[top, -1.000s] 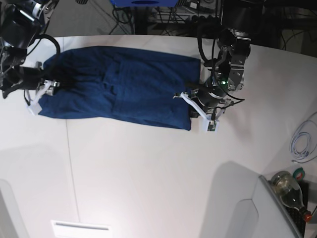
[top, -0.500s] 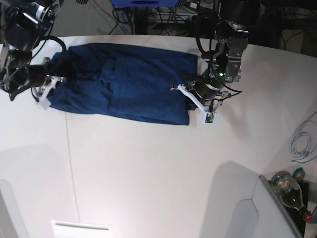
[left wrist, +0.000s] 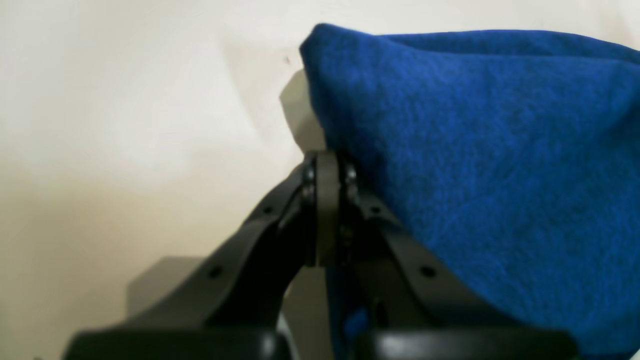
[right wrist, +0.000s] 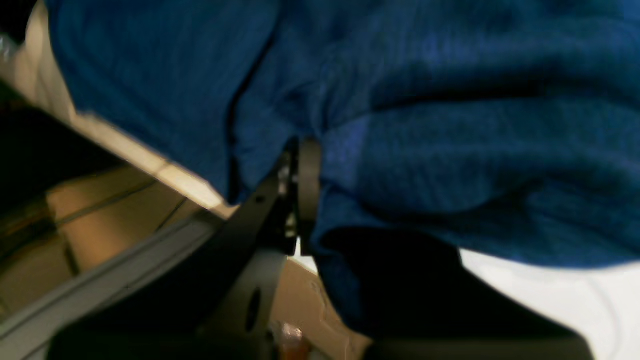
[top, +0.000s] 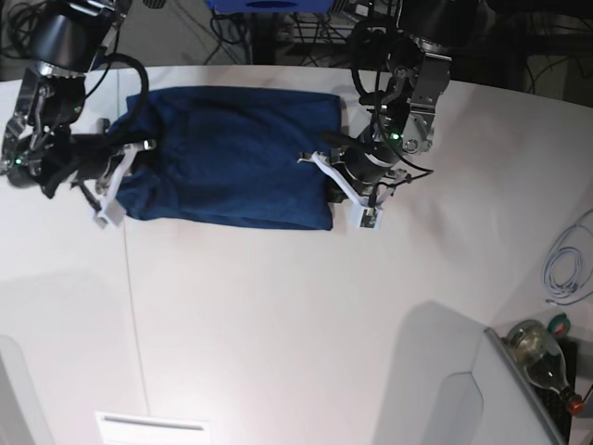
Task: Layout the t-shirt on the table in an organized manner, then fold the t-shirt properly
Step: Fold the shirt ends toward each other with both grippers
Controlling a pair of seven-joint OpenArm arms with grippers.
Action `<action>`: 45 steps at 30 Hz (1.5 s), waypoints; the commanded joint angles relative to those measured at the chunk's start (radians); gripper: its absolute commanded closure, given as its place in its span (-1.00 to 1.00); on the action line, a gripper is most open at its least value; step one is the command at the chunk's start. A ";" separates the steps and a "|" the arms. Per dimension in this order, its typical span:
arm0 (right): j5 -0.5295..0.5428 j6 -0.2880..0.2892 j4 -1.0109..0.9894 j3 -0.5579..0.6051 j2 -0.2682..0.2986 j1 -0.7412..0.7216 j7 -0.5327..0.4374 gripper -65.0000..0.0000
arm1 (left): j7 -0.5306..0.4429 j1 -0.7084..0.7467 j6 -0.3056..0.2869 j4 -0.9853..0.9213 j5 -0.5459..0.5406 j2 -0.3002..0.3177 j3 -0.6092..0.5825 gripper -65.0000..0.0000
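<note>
The dark navy t-shirt (top: pixel 232 153) lies as a long, partly folded band across the far half of the white table (top: pixel 278 324). My left gripper (top: pixel 332 190) is at the shirt's right end in the base view; in the left wrist view it (left wrist: pixel 327 167) is shut, pinching an edge of the t-shirt (left wrist: pixel 480 165), which lifts and drapes over one finger. My right gripper (top: pixel 128 167) is at the shirt's left end; in its wrist view it (right wrist: pixel 300 155) is shut on bunched t-shirt cloth (right wrist: pixel 450 115).
A coiled white cable (top: pixel 565 264) lies at the table's right edge. A glass bottle (top: pixel 542 357) stands off the near right corner. A thin seam line (top: pixel 134 315) runs down the table's left side. Cables and equipment crowd the floor behind the far edge.
The right gripper has shut on the shirt's left end. Both arms have moved inward toward each other with their ends of the cloth, so the shirt now spans less width.
</note>
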State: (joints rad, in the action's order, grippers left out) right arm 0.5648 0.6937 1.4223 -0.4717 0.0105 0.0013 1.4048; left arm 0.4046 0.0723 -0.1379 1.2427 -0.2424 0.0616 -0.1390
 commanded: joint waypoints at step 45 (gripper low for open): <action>0.019 0.004 0.151 0.264 -0.131 -0.004 -0.009 0.98 | -0.009 -0.009 -0.004 0.016 -0.005 -0.041 -0.054 1.00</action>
State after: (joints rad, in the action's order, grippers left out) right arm 0.5568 0.6937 1.5566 -0.2119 -0.1169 0.0204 1.4086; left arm 0.4110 0.0708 -0.1341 1.2396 -0.2394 0.0246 -0.1917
